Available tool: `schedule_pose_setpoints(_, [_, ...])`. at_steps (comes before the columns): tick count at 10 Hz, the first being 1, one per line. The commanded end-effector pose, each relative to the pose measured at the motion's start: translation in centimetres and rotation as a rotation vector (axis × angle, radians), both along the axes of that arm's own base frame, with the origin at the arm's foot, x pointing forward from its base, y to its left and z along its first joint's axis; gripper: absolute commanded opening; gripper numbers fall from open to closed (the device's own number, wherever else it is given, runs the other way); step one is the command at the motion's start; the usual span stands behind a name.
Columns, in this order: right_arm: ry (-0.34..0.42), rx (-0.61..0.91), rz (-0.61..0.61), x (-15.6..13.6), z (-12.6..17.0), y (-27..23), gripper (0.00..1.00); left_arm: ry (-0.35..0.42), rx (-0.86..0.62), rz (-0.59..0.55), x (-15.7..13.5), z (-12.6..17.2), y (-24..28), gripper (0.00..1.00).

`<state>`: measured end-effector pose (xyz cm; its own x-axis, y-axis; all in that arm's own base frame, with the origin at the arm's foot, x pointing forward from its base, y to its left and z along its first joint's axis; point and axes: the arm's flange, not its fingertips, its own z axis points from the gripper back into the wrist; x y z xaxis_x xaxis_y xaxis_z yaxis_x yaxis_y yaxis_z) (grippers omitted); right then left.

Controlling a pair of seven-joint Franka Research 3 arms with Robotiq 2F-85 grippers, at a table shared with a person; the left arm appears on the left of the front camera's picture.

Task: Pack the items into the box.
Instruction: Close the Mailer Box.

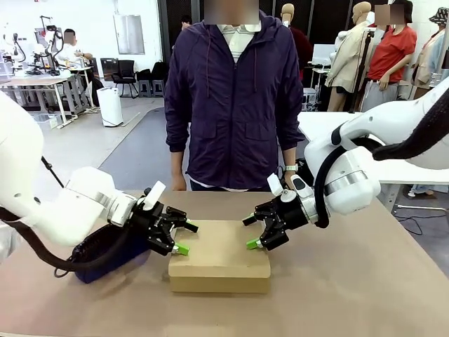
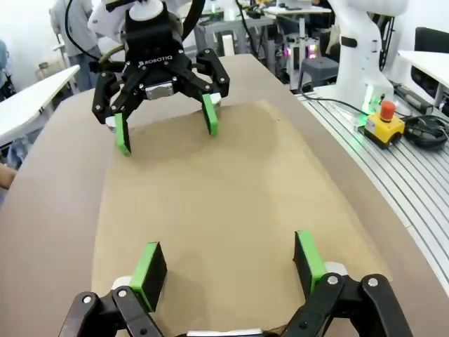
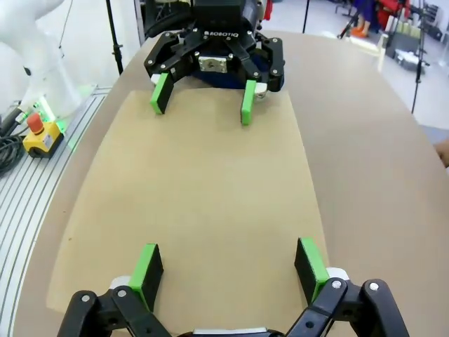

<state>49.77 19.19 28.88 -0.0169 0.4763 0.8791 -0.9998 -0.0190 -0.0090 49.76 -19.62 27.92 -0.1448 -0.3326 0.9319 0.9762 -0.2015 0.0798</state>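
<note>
The tan cardboard box [image 1: 219, 256] lies in the middle of the table with its flap lid shut. My left gripper [image 1: 185, 238] hangs open over the box's left edge. In its own wrist view the left gripper [image 2: 228, 263] has its green pads spread just above the lid [image 2: 210, 203]. Facing it across the lid, my right gripper [image 1: 249, 232] is open at the right edge. Nothing lies between the right gripper's [image 3: 228, 263] fingers but the bare lid [image 3: 196, 189]. The yellow pen-like tool and the black stapler are out of view.
A navy pouch [image 1: 105, 253] lies on the table [image 1: 351, 281] left of the box, under my left arm. A person in a dark jacket [image 1: 235, 105] stands at the far side. A yellow emergency-stop button [image 2: 384, 116] sits on the rail beside the table.
</note>
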Motion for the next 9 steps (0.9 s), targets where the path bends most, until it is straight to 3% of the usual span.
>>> schedule_pose_setpoints(1, [0.017,0.009,-0.013,0.7,0.3,-0.5,1.0,0.002,-0.004,0.045,1.5,1.1,0.4,0.96])
schedule_pose_setpoints(2, [0.053,0.072,-0.016,0.9,1.1,-1.2,1.0,0.001,-0.057,0.1,1.9,2.3,1.3,0.96])
schedule_pose_setpoints(3, [0.155,0.173,-0.046,1.4,2.4,-2.2,1.0,-0.019,-0.101,0.163,2.1,3.6,2.9,0.96])
schedule_pose_setpoints(4, [0.307,0.298,-0.099,1.8,3.8,-3.9,1.0,0.007,-0.17,0.197,2.5,5.9,4.7,0.96])
schedule_pose_setpoints(6, [0.505,0.426,-0.116,0.9,6.7,-8.8,1.0,0.288,-0.228,0.341,2.8,9.7,9.1,0.96])
schedule_pose_setpoints(7, [0.601,0.489,-0.144,-0.2,8.1,-11.5,1.0,0.43,-0.279,0.328,2.6,10.7,11.3,0.96])
schedule_pose_setpoints(9, [0.7,0.511,-0.309,-3.0,9.9,-17.5,1.0,0.753,-0.272,0.403,1.9,11.6,16.4,0.96])
